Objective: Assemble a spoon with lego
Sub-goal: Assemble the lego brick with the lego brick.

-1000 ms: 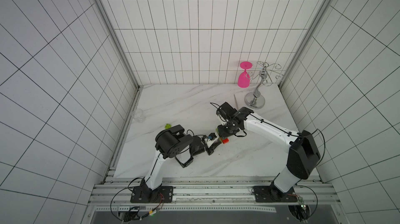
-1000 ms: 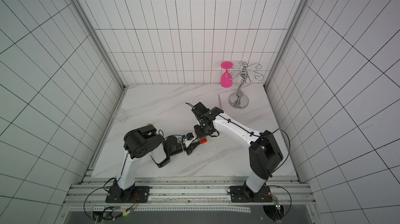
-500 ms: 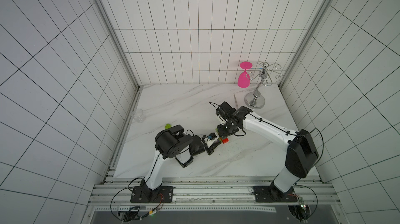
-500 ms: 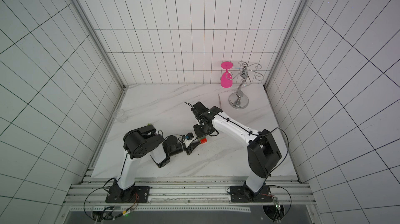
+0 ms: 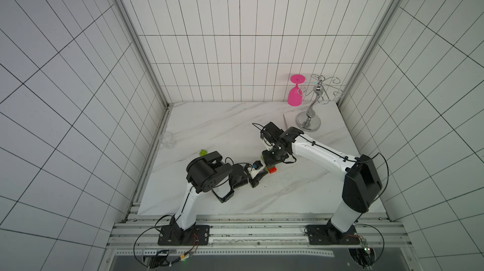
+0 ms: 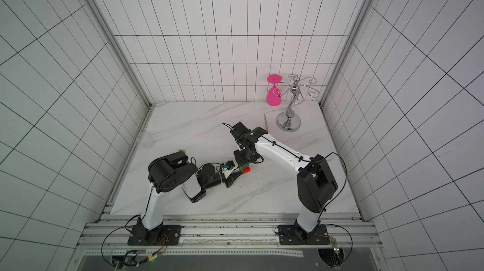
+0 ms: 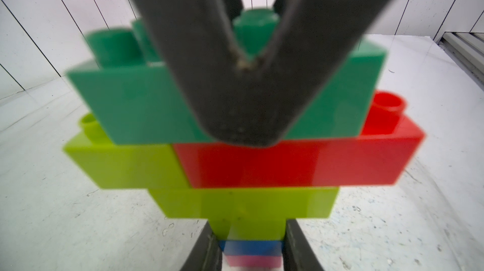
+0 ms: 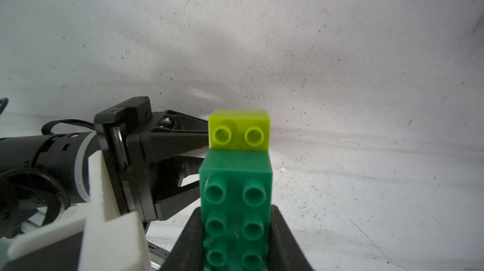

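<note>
1. The desk: the spoon is low over it or lying on it, and I cannot tell which. A downward push from either arm could lever the bricks against the marble and pop a joint.
2. The right arm and left arm: both hold the one figure. Any pull or twist that the other arm does not match would likely bend it apart. I judge this the main risk.
3. The chrome glass rack, with a pink glass hanging on it: the right arm runs near the rack's base. A wide swing back could knock the rack over.
4. The spoon: it is well apart from the rack, on the side of the arm bases, and gripped at both ends.
5. The dark green brick, the head's end course: the right jaws are narrow and clamped on its sides. If they draw away without opening, they could peel it off the red and lime row.
6. The blue-and-pink handle: the left jaws are narrow and clamped on it. This thin stack looks like the weakest joint, so a twist could snap it.
7. A lime-green piece: it lies loose beside the left arm, farther from the rack than the spoon. The arm's elbow could sweep it away.
</note>
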Robot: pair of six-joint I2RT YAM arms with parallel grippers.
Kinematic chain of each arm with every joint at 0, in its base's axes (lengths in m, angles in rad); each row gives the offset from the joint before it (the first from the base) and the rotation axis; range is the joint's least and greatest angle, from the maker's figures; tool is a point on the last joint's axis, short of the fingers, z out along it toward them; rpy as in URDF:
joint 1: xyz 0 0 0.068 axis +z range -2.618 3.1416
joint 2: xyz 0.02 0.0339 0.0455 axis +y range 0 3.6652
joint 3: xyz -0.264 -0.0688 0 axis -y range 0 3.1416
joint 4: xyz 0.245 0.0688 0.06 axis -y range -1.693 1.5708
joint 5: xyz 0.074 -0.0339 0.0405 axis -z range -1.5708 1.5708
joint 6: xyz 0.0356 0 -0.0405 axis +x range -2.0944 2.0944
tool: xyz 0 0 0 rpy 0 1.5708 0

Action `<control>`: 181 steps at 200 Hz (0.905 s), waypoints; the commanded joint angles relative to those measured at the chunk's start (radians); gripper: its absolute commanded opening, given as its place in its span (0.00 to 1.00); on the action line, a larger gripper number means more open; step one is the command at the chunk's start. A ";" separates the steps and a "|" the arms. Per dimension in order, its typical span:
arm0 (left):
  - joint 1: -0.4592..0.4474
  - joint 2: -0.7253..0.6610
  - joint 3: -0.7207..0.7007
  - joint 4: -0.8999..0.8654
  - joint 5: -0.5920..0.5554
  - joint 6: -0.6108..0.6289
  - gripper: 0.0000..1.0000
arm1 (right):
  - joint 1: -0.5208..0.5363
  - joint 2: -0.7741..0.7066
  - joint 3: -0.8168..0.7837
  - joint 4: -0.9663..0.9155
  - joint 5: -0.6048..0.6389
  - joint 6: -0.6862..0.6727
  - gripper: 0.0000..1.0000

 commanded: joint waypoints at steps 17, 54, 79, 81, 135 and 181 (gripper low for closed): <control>-0.007 0.001 -0.012 0.049 0.000 0.080 0.00 | -0.040 0.196 -0.083 -0.133 0.124 0.012 0.18; -0.007 0.015 -0.008 0.050 -0.004 0.079 0.00 | -0.042 0.098 -0.002 -0.161 0.133 0.033 0.36; -0.007 0.024 -0.009 0.050 -0.006 0.079 0.00 | -0.044 0.056 0.073 -0.191 0.133 0.033 0.42; -0.007 0.025 -0.008 0.049 -0.006 0.079 0.00 | -0.044 0.052 0.079 -0.194 0.133 0.033 0.42; -0.006 0.044 -0.005 0.050 -0.016 0.081 0.00 | -0.045 -0.045 0.174 -0.217 0.087 0.034 0.50; -0.003 0.070 0.003 0.050 -0.035 0.064 0.00 | -0.053 -0.183 0.186 -0.213 0.103 0.049 0.54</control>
